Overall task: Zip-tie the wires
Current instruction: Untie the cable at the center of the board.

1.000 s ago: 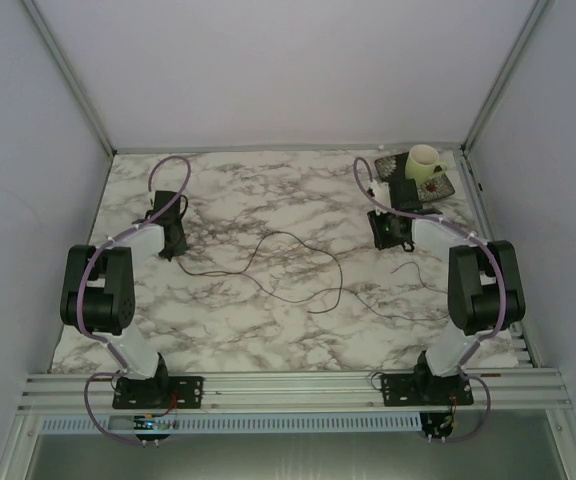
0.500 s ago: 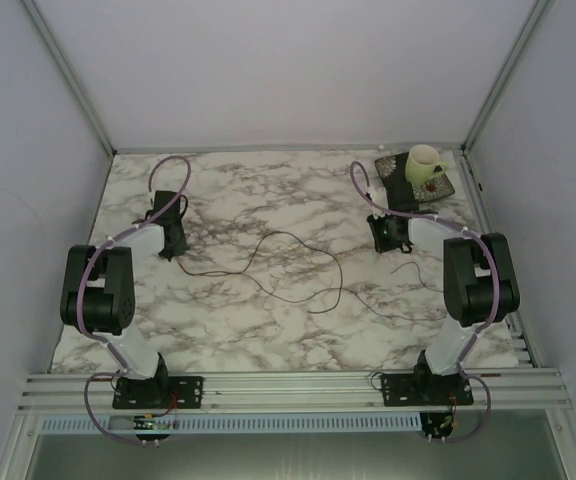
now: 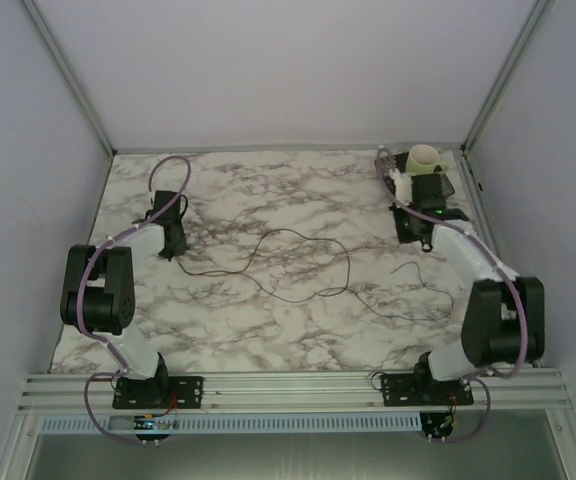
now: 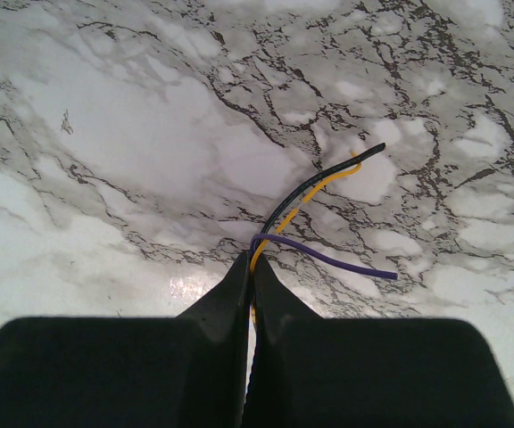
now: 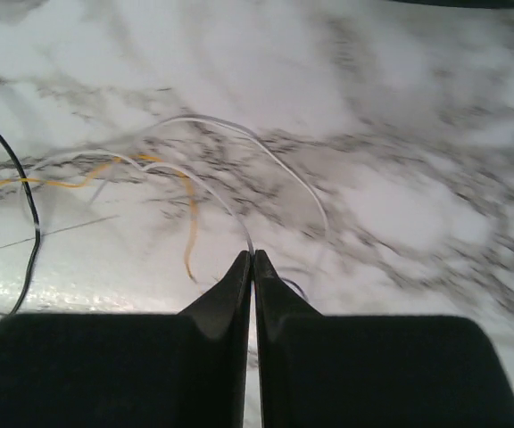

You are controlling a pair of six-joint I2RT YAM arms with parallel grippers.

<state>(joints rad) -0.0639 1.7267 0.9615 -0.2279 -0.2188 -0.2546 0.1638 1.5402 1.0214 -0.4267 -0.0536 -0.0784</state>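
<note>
The wires [image 3: 298,265] lie in loose loops across the middle of the marble table [image 3: 238,190]. My left gripper [image 3: 168,246] [image 4: 251,265] is shut on one end of them. A black wire [image 4: 328,176], a yellow wire [image 4: 315,192] and a purple wire [image 4: 328,260] stick out past its tips. My right gripper [image 3: 408,232] [image 5: 252,259] hangs at the back right, shut on a thin white strand [image 5: 212,192] that loops away from its tips. A yellow wire [image 5: 190,223] and a black wire [image 5: 32,223] lie to its left. The right wrist view is blurred.
A pale cup [image 3: 426,160] stands on a dark tray [image 3: 440,187] in the back right corner, just behind the right gripper. Another thin wire [image 3: 418,290] curls on the table in front of the right arm. Metal rails [image 3: 288,385] run along the near edge.
The right gripper has closed. Its arm has swung its elbow out to the right and stretched toward the back right corner. The wire loop shifted slightly. The left arm has not moved.
</note>
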